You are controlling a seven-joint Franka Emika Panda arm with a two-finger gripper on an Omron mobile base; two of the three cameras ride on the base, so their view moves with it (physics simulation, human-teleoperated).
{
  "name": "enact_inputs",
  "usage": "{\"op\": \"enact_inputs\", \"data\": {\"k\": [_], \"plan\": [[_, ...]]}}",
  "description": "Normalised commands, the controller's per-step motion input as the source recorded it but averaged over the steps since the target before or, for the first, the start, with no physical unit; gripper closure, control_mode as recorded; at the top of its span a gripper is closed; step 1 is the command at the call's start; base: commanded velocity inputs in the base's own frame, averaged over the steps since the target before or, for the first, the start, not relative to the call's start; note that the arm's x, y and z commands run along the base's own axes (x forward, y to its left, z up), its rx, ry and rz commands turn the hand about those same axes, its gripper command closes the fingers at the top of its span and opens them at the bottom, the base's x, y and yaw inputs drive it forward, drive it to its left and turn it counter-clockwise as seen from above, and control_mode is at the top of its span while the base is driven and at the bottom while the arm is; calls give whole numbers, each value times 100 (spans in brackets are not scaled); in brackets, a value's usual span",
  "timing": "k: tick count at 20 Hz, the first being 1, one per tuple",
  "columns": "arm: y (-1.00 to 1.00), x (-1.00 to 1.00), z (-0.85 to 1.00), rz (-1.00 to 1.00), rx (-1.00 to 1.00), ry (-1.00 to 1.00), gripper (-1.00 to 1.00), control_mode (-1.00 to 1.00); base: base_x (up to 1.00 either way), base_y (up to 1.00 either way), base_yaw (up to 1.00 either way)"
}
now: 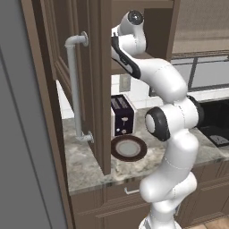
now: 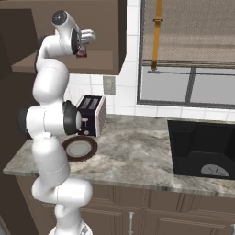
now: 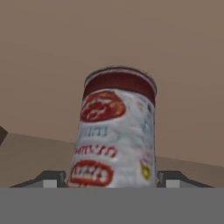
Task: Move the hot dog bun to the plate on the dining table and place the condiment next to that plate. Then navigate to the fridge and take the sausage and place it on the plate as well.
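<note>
Kitchen wall counter (image 2: 137,151), grey marble top, with an open wall cabinet (image 1: 96,67) above it; that cabinet is your landmark.

Gripper (image 3: 113,178) is up inside the cabinet. In the hand view one finger tip sits on each side of the bottle (image 3: 117,131), with no clear gap on either side, so the jaws straddle it and are clamped on it. Closed on the bottle, which is held as far as I can tell.

The bottle stands upright on the cabinet shelf, red cap up, pale label facing the camera. It's centred between the tips, so you have a side pinch high on the body, which should keep it upright on the way out. From the right base view you can see it as a dark red spot just in front of the hand (image 2: 82,42).

Below the cabinet on the counter: a toaster (image 2: 92,115) against the wall and a dark brown dish (image 2: 79,148) in front of it. Sink (image 2: 202,149) is well off to the right.

My read: condiment grasp in hand. Watch the cabinet door edge when you pull back.
</note>
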Motion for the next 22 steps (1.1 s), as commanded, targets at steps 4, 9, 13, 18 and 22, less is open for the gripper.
{"op": "enact_inputs", "data": {"k": [4, 9, 13, 18, 22], "plan": [[-6, -96, -12, 0, 0, -17, 100, -100, 0, 0, 0], [-3, -100, -5, 0, 0, -16, 100, -100, 0, 0, 0], [-17, -100, 0, 0, 1, -13, 100, -100, 0, 0, 0], [-21, -100, 0, 0, 2, 0, 100, -100, 0, 0, 0], [-23, -100, -19, 0, 0, 8, 100, -100, 0, 0, 0]]}}
